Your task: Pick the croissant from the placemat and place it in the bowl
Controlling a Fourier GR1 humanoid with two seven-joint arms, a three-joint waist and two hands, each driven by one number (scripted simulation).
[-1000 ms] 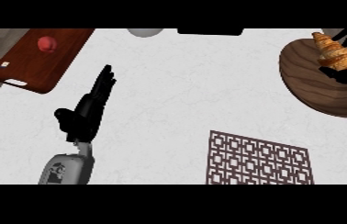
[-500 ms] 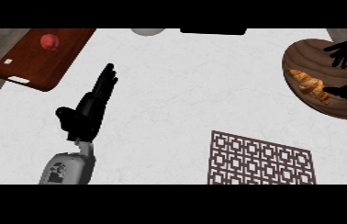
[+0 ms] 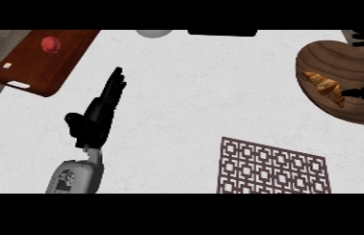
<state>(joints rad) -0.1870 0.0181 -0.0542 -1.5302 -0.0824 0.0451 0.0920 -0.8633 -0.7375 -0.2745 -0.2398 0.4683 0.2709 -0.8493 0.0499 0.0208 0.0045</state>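
Note:
The golden croissant (image 3: 323, 87) lies inside the dark wooden bowl (image 3: 320, 60) at the right edge, touched by neither hand. Only a small black part of my right hand (image 3: 353, 91) shows at the right border, just beside the croissant over the bowl. The brown lattice placemat (image 3: 270, 166) lies at the lower right with nothing on it. My left hand (image 3: 96, 116) rests open at the left, fingers straight and pointing away, holding nothing.
A reddish wooden cutting board (image 3: 43, 68) at the far left carries a small red item (image 3: 50, 43). A pale round object (image 3: 153, 32) and a flat black object (image 3: 222, 32) sit along the far edge.
The croissant went from held above the bowl to lying in it. My right hand let go and drew back off the right edge. The left hand has moved slightly to the right.

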